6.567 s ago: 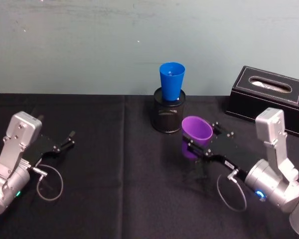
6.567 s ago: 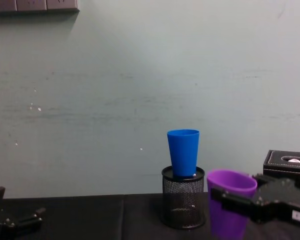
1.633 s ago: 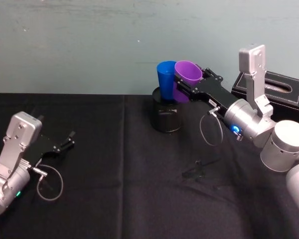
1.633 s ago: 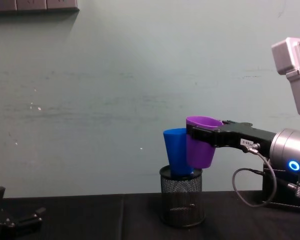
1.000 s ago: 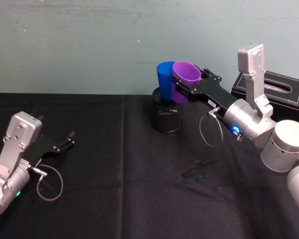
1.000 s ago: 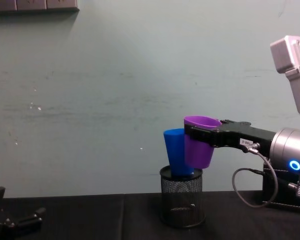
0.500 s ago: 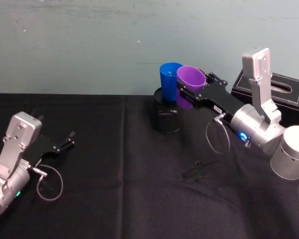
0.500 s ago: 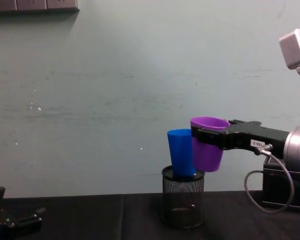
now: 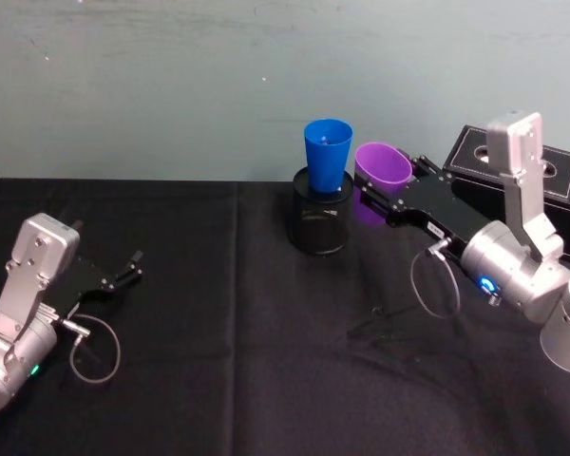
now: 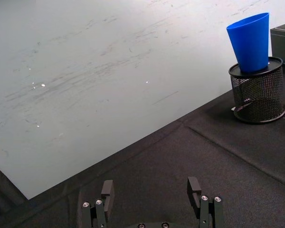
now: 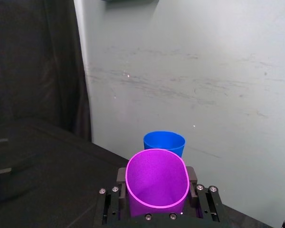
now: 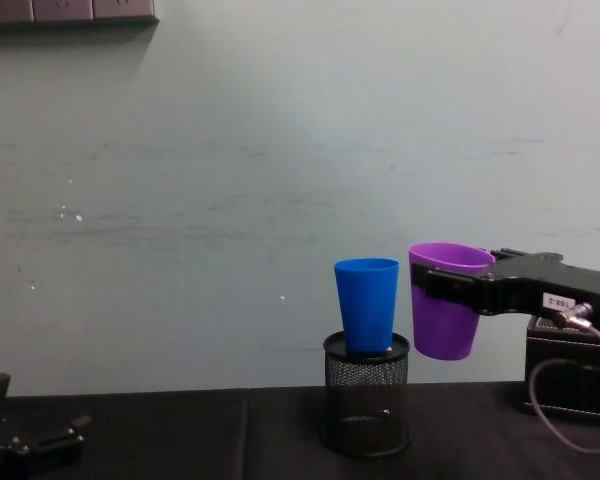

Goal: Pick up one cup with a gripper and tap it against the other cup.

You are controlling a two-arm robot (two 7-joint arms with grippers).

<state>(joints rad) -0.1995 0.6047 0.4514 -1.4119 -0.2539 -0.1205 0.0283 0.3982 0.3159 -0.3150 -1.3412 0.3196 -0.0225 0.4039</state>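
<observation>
Head view: right gripper (image 9: pixel 378 195) clamped the purple cup (image 9: pixel 380 167) aloft, just right of the mesh holder (image 9: pixel 319 228) (blue cup (image 9: pixel 327 152) stood upright on it). Chest view: the cups were near but apart. Left wrist view: left gripper (image 10: pixel 150 190), well away from the holder, had its fingers apart.

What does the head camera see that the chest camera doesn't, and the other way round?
Head view: down into the purple cup and blue cup, plus the idle left arm's silver body. Chest view: side-on, a gap between the cups, with the purple cup's base off the table. Both: the right gripper, jaws shut on the purple cup; the blue cup standing on the black mesh holder; the left gripper low left.
</observation>
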